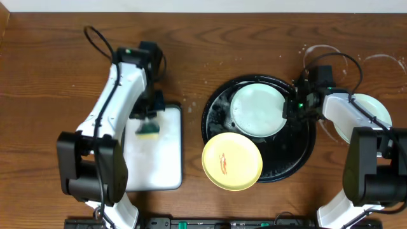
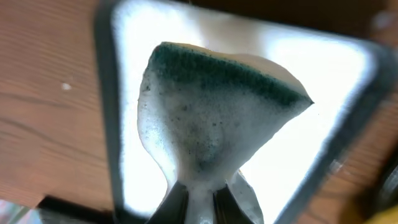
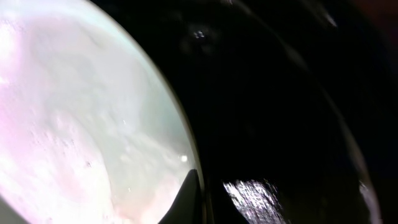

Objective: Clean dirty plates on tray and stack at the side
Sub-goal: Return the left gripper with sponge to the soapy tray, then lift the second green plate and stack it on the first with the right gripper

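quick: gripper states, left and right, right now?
Left gripper: shut on the foamy green sponge.
Right gripper: shut on the mint plate rim.

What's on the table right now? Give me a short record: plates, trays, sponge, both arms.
large round black tray: wet, holds a foamy mint-green round plate
yellow round plate: orange-red smear, overlaps the tray's lower-left rim
second mint-green plate: on the brown wooden tabletop, right of the tray
green sponge: soapy, above the white rectangular tray
left jaws: shut on the sponge
right jaws: shut on the foamy plate's right rim
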`<state>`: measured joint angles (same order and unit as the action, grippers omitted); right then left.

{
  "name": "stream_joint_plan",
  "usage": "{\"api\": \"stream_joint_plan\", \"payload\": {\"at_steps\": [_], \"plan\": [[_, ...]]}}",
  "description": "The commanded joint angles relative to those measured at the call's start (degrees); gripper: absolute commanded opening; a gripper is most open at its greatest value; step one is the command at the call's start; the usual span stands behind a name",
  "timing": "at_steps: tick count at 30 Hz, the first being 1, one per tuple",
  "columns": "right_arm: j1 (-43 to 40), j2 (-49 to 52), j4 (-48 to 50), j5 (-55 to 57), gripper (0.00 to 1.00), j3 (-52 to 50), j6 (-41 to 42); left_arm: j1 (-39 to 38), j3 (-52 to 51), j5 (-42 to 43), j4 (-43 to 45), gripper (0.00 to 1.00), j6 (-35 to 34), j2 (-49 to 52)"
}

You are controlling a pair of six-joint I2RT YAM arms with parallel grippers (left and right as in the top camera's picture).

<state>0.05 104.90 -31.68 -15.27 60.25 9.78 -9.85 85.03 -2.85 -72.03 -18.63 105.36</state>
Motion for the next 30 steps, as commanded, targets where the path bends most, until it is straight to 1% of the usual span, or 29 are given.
{"api": "stream_joint_plan", "payload": {"at_steps": [1, 8, 12, 15, 20, 22, 23, 24, 30], "plan": [[0.5, -5.3, -3.2, 7.3, 0.01, 2.7, -1.0, 0.7, -5.1, 0.9, 3.3, 0.07, -0.4, -0.2], [5.8, -16.3, -8.2, 27.5, 0.01, 2.9, -1.3, 3.0, -6.3, 0.9, 4.6, 0.08, 1.0, -0.4], [9.7, -22.0, -8.2, 37.2, 0.01, 2.9, -1.7, 4.4, -6.3, 0.9, 4.6, 0.08, 1.0, -0.4], [12.8, -25.0, -7.1, 43.7, 0.01, 2.9, -4.2, 4.9, -6.3, 0.9, 4.6, 0.08, 1.0, -0.4], [17.2, -25.9, -4.5, 52.9, 0.01, 2.9, -11.0, 4.9, -6.3, 0.9, 4.6, 0.08, 1.0, -0.4], [18.9, -25.9, -3.4, 54.7, 0.01, 2.9, -14.7, 4.9, -6.3, 0.9, 4.6, 0.09, 1.0, -0.4], [19.9, -25.9, -2.7, 55.3, 0.01, 2.9, -16.9, 4.9, -6.3, 0.9, 4.6, 0.12, 1.0, -0.4], [20.7, -25.9, -2.2, 56.0, 0.01, 2.9, -18.5, 4.9, -6.3, 0.9, 4.6, 0.13, 1.0, -0.4], [27.8, -25.9, -0.7, 65.2, 0.01, 2.9, -25.9, 4.9, -6.3, 0.9, 4.6, 0.13, 1.0, -0.4]]}}
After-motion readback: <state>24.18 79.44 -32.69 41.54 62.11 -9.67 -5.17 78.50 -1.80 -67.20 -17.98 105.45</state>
